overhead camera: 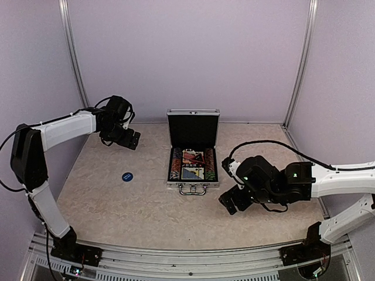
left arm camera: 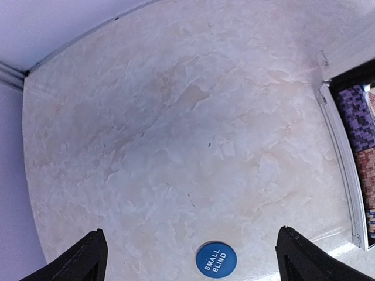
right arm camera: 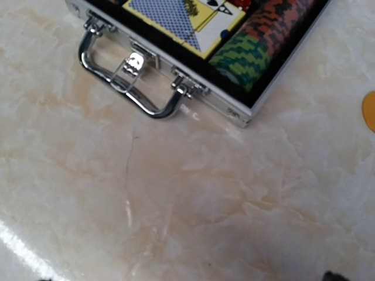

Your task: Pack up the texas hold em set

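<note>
The case [overhead camera: 193, 159] sits open at mid-frame of the top view, lid up, with chips [right arm camera: 243, 58] and cards [right arm camera: 167, 14] already inside. 1 blue "small blind" disc [left arm camera: 215, 260] lies loose on the surface [overhead camera: 117, 205] to its left. An orange disc [right arm camera: 369, 111] peeks in at the right edge of the right wrist view. The step in hand is likely fetching the discs. The left pincer [left arm camera: 190, 234], spread wide, must drop onto the blue disc and pinch it. I cannot tell whether the right pincer [overhead camera: 234, 202] is spread or closed.

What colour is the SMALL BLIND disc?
The disc is blue with white letters; left wrist view shows it best.
</note>
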### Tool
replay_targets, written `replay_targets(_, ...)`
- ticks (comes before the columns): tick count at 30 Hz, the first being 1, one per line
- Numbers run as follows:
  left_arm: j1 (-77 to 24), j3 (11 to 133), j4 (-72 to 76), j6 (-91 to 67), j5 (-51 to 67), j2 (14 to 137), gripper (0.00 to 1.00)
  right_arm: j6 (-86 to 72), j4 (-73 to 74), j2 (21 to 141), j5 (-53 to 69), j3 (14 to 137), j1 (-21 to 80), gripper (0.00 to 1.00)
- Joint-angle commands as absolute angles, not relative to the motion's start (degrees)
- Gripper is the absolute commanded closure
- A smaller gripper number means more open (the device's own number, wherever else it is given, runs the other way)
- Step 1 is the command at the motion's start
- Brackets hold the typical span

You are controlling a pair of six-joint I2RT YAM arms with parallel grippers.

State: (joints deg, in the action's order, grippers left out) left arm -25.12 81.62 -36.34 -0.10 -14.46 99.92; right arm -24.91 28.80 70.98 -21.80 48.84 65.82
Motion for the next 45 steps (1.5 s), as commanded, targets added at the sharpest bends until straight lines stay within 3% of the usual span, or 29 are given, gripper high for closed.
replay_targets(1, -22.37, 79.22, -38.08, -8.73, -8.00, 101.09, 0.01, -25.16, 27.34, 69.16, -22.66, 47.98, 64.92, 0.00)
replay_targets(12, -19.99, 71.75, -36.50, -14.11, -4.89, 102.48, 0.02, -25.74, 26.55, 68.96, -22.39, 47.05, 64.51, 0.00)
replay_targets(24, -20.41, 68.83, -35.55, -16.87, -0.53, 106.34, 0.27, -26.11, 25.44, 68.99, -22.17, 46.00, 64.42, 0.00)
replay_targets(45, -21.52, 67.24, -34.83, -18.36, -4.04, 110.09, 0.36, -25.71, 25.12, 68.52, -21.96, 45.19, 64.47, 0.00)
